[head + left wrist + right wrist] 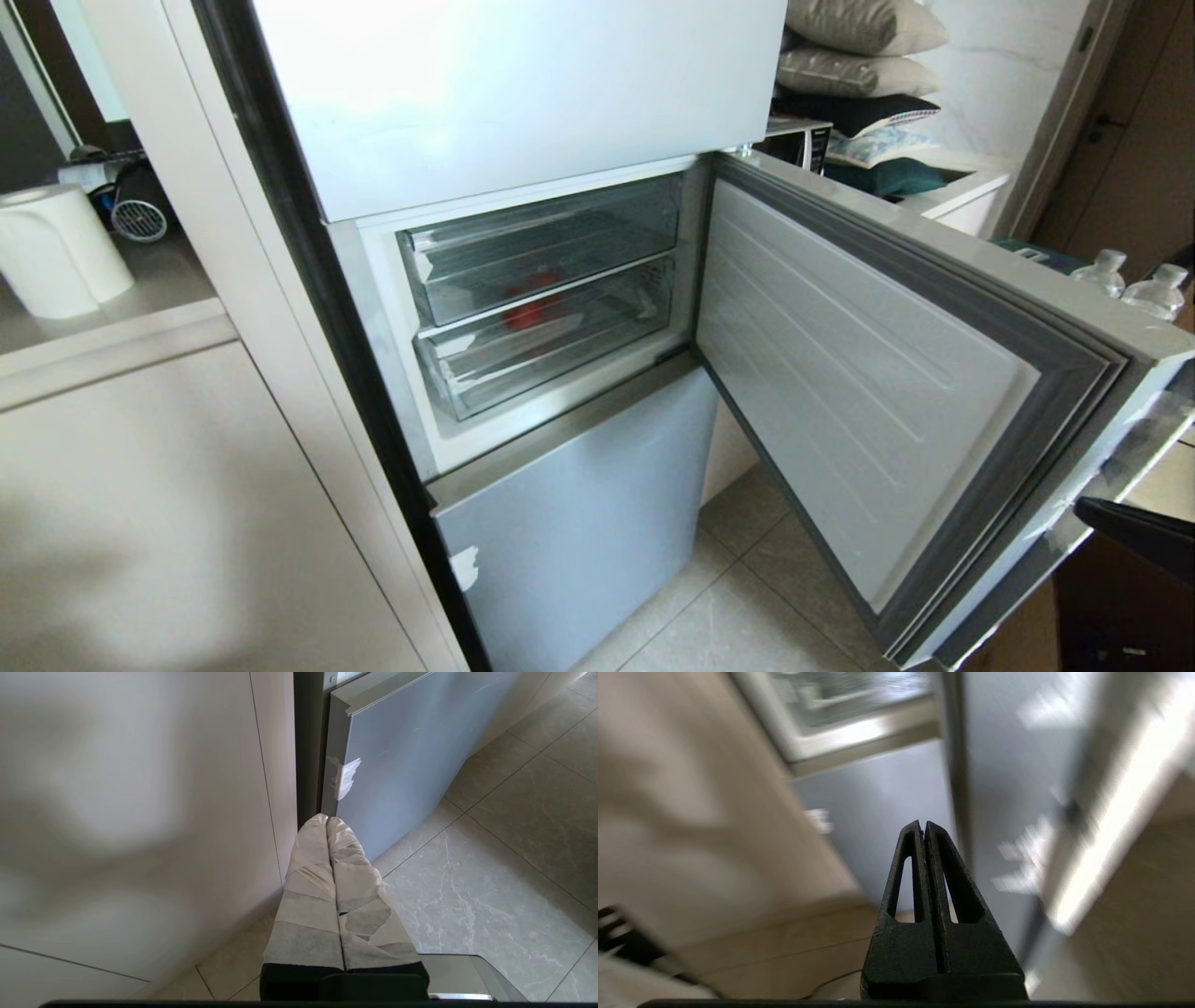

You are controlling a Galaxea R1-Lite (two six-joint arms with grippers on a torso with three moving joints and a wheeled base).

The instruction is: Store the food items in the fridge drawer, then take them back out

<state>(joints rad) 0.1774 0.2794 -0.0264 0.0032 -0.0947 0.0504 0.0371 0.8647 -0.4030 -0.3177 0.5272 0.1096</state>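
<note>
- The fridge's middle door (pixel 868 392) stands swung wide to the robot's right, baring two stacked clear bins in the compartment.
- The food item (pixel 532 303), a small red-orange round piece, shows blurred through the clear plastic, about at the seam between the upper tray (pixel 541 245) and the fridge drawer (pixel 551 341) below it; which of the two holds it cannot be told for certain, though it looks to lie at the back of the lower one.
- Both bins appear pushed in, so judging by this the item is stored and the taking-out half of the task lies ahead.
- The right hand (pixel 923 828) is clenched, its dark fingers pressed together with nothing between them; the right wrist view shows it low, aimed up toward the lower door panel and the compartment edge above.
- In the head view only a dark sliver of that arm (pixel 1134 532) shows at the lower right, its tip at the open door's free edge.
- The left hand (pixel 327 821) is also clenched and empty, tape-wrapped fingers together, hanging low near the floor beside the lower door panel (pixel 411 760).
- The key relation: the drawer lies up and to the left of the right hand, its long axis running side to side across the opening, so a pull would likely come straight out at its front lip.
- Neither hand is near the drawer; which is nearer is hard to tell.
</note>
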